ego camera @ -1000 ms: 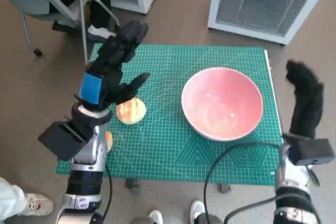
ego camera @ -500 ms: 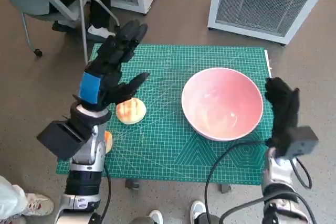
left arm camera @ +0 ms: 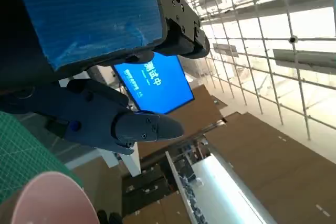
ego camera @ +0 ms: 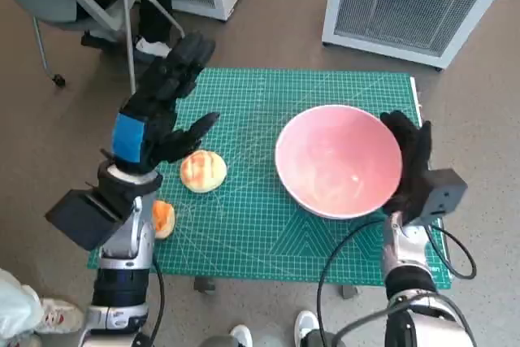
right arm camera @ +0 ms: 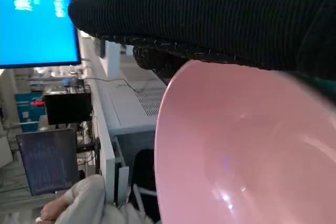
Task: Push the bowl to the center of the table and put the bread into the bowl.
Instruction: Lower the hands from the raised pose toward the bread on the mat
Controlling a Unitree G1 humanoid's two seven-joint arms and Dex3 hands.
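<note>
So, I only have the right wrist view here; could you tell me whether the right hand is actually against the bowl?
Observer: Yes, the right hand rests against the right rim of the pink bowl.
Operator: Thanks. Where is the bread?
Observer: The bread lies on the green mat, left of the bowl and apart from it.
Operator: And is the left hand holding it?
Observer: No, the left hand hovers open above it.
</note>
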